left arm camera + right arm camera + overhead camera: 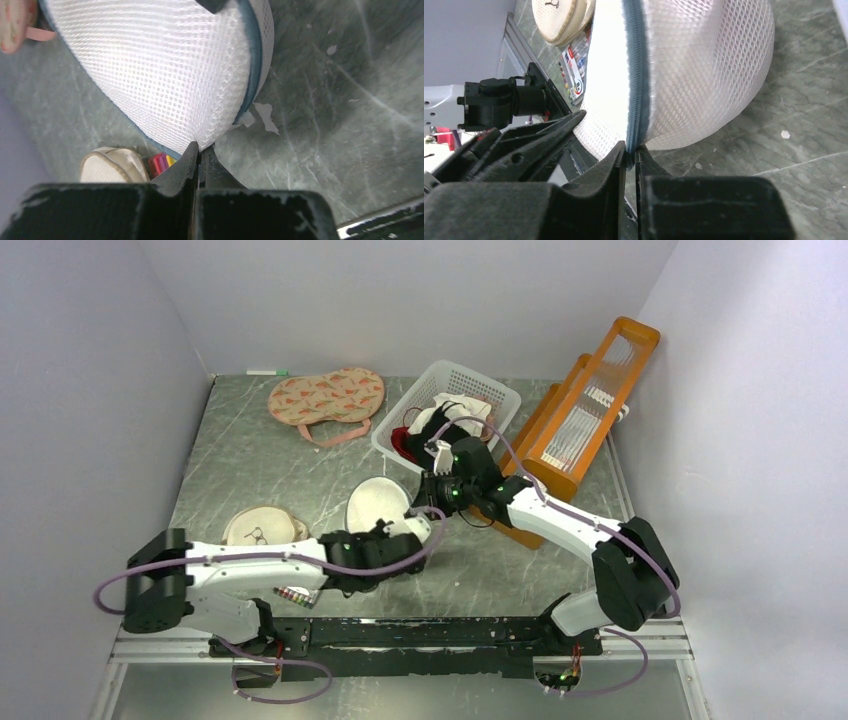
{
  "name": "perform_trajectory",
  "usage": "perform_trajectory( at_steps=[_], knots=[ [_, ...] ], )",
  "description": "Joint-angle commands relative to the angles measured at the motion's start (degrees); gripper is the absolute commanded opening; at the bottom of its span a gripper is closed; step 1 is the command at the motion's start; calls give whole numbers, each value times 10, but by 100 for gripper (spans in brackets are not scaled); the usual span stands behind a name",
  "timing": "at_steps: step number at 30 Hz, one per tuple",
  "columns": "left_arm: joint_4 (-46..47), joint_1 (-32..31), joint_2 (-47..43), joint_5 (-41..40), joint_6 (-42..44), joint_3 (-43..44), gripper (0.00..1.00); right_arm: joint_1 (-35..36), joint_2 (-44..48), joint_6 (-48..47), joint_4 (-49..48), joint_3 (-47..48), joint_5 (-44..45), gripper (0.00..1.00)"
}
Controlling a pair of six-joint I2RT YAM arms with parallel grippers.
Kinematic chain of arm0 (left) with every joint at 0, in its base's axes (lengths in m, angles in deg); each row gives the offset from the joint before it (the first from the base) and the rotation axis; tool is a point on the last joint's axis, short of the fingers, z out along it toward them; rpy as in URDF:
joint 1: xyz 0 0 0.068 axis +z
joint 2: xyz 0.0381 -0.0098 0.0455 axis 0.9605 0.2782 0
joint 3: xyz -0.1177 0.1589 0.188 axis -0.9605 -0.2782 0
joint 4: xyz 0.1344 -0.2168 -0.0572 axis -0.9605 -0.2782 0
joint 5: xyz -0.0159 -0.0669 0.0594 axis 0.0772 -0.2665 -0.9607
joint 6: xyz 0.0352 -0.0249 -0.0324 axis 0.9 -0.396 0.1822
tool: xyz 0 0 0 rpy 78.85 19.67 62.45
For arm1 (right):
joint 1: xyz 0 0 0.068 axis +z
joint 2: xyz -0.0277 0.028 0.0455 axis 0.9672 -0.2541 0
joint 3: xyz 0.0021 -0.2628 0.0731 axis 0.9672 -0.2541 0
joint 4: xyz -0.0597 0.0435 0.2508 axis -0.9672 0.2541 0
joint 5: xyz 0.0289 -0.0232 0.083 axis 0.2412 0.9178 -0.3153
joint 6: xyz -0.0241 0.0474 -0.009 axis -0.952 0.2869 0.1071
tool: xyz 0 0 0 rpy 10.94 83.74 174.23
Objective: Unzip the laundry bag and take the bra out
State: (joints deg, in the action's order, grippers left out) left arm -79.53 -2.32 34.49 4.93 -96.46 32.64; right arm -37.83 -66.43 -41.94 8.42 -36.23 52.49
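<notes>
Closest to the lens in the left wrist view, the left end effector [199,150] has its two black fingers pressed together on a fold of white mesh at the lower edge of the laundry bag [165,65], just beside the bag's dark zipper rim [255,65]. In the right wrist view the right end effector [630,152] has its fingers drawn almost together, nipping that zipper rim where the seam runs down to them. The mesh bulges out to either side. From above, the bag stands up on its edge near the middle of the grey desk [250,460], held between the two end effectors. The left arm reaches in from the lower left and the right arm from the right. A beige round pouch [262,527] lies flat just left of the bag, and a small pack of coloured pieces [295,593] shows under the left arm. Farther back lie a watermelon-print pouch [327,397] and a white basket [478,377] holding black, white and red garments [440,425]. An orange wooden rack [590,410] stands by the right wall. What the bag holds cannot be made out through the mesh.
</notes>
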Motion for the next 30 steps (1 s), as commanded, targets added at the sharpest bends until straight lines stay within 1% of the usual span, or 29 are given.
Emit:
perform_trajectory(
  at_steps=[1,2,4,6,7,9,11,15,17,19,23,27,30],
  knots=[
    [69,51,-71,104,-16,1,7,-4,28,-24,-6,23,0,15],
    [72,68,-82,132,-17,-2,7,-4,34,-31,-5,26,1,21],
    [90,104,-102,187,-13,-15,7,-3,50,-53,0,30,10,35],
    [106,138,-119,238,1,-27,7,2,70,-79,10,29,44,51],
    [108,153,-124,262,9,-29,7,4,79,-91,16,29,60,56],
    [109,176,-132,296,20,-24,7,6,92,-109,29,31,82,65],
    [107,195,-139,326,28,-14,7,7,99,-119,38,34,94,69],
    [103,227,-142,380,47,12,7,34,115,-126,23,25,123,70],
    [102,241,-140,406,58,22,7,68,121,-133,14,18,164,70],
    [102,250,-139,430,69,26,7,107,118,-137,10,19,225,69],
    [100,257,-145,443,79,22,7,164,102,-126,0,20,318,61],
    [121,258,-173,450,74,-10,7,193,116,-122,-70,-30,354,53],
    [125,259,-184,456,73,-21,7,211,125,-139,-119,-63,376,52]
  ],
)
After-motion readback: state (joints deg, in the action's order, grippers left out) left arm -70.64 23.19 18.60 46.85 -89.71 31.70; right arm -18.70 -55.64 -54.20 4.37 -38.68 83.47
